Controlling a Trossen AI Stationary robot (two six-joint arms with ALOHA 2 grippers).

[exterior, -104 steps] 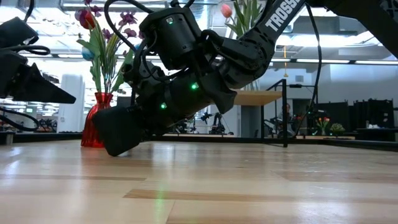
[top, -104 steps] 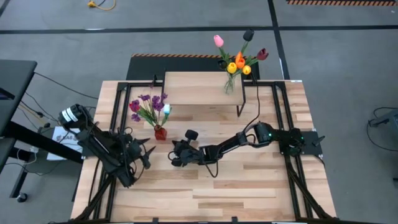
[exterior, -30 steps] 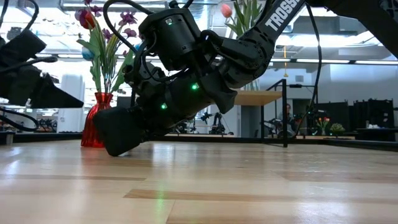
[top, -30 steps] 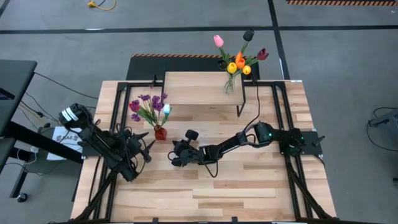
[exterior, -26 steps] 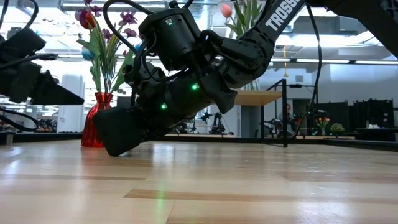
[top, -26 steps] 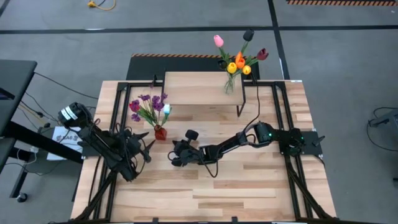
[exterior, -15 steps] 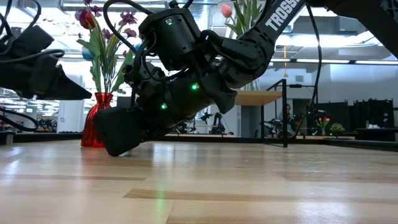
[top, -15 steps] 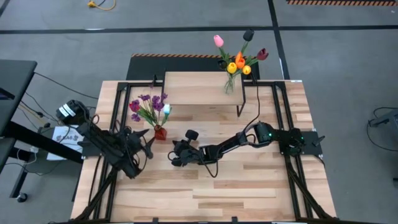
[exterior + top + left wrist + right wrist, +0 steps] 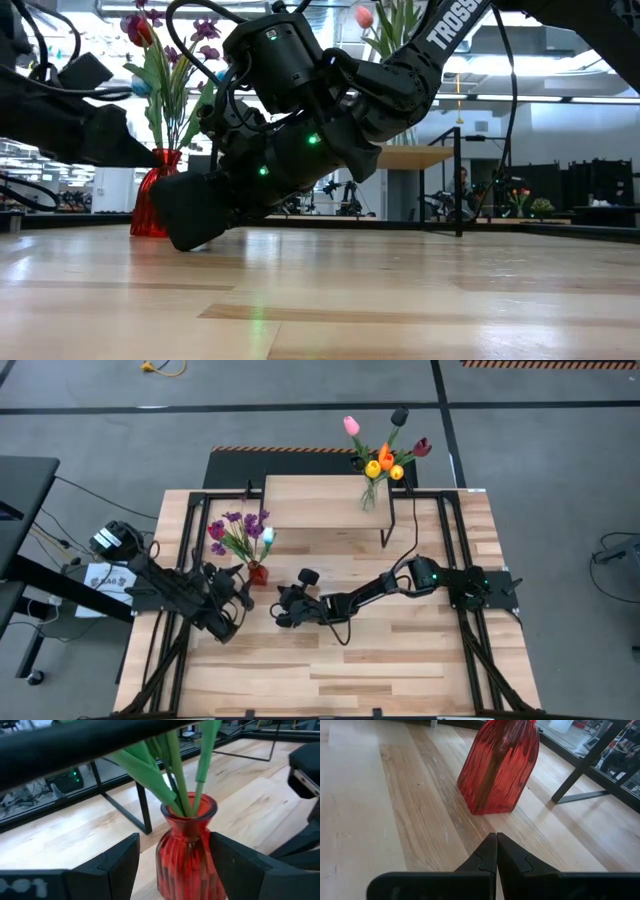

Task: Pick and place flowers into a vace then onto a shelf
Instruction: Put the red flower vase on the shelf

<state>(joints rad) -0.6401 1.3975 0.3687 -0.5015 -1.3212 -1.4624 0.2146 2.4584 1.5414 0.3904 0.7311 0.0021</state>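
A red glass vase [image 9: 258, 573] stands on its base on the plank table, holding purple sprigs and tulips [image 9: 240, 532]. My left gripper [image 9: 240, 584] is open just left of the vase; in its wrist view the vase [image 9: 186, 855] shows between the two spread fingers [image 9: 117, 865], with no touch visible. My right gripper [image 9: 284, 606] lies low on the vase's right, shut, its tips [image 9: 496, 838] pointing at the vase [image 9: 500, 765] a short way off. On the raised wooden shelf [image 9: 320, 506] a clear vase [image 9: 369, 494] holds more tulips [image 9: 385, 456].
The shelf's thin black legs [image 9: 385, 530] stand just beyond the red vase. Black frame rails [image 9: 190, 530] run along the table's left and right sides. Bare planks [image 9: 340, 670] lie toward the near edge.
My left gripper has swung toward the red vase, going toward the table's right and far side and rising a little, and has rolled somewhat; its fingers have stayed open. The right arm and both vases have kept still.
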